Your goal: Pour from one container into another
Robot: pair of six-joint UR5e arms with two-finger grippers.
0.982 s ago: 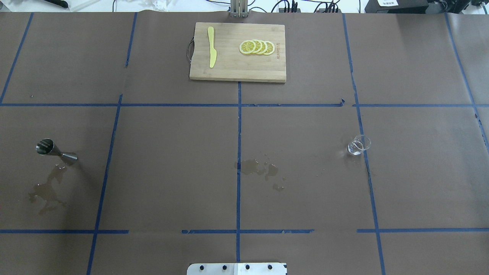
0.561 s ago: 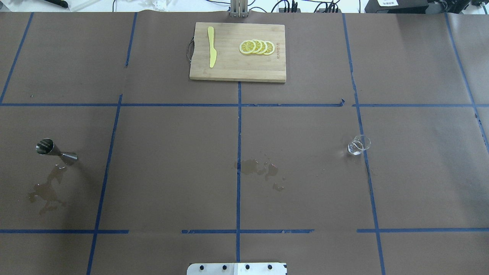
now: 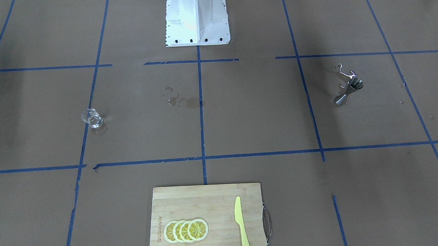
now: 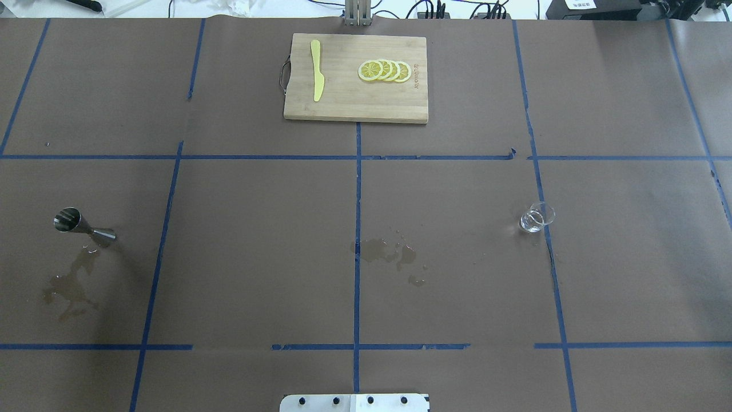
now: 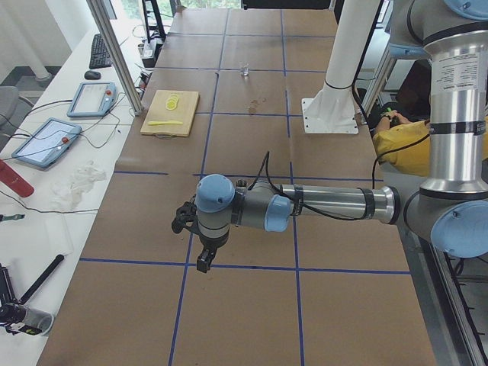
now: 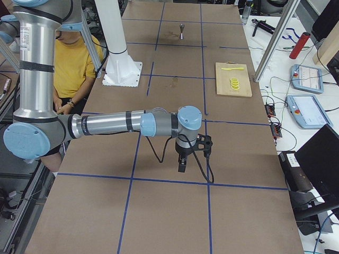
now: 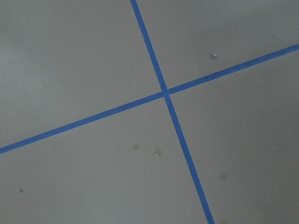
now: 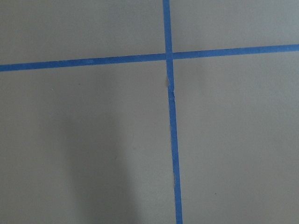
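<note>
Overall, taking the overhead view as the clock face, the left gripper (image 5: 203, 261) shows only in the side view, hanging fingers-down over bare paper off the 9 o'clock end of the table (image 4: 257, 229); whether its fingers are apart or together cannot be told from there. Its wrist camera shows only a crossing of blue tape (image 7: 164, 92) and a few small spots. At 9 o'clock stands the steel jigger (image 4: 84, 227), upright, with nothing gripping it. A wet patch (image 4: 68, 286) spreads from its foot toward 7 o'clock. At 12 o'clock lies the wooden cutting board (image 4: 354, 109), carrying a yellow knife (image 4: 317, 71) on its 9 o'clock side and a row of overlapping lemon slices (image 4: 385, 71) toward its 3 o'clock side, the two well apart. A smaller spill (image 4: 386, 252) sits near the table's centre, just off the middle tape line. At 3 o'clock the clear glass cup (image 4: 536, 217) stands upright beside a tape line, untouched and well apart from the jigger; its contents cannot be judged. The right gripper (image 6: 181, 167) likewise shows only in a side view, hanging fingers-down beyond the 3 o'clock end, holding nothing visible, its fingers open. A person in yellow (image 6: 71, 63) sits behind the robot's white pedestal (image 6: 123, 69).
</note>
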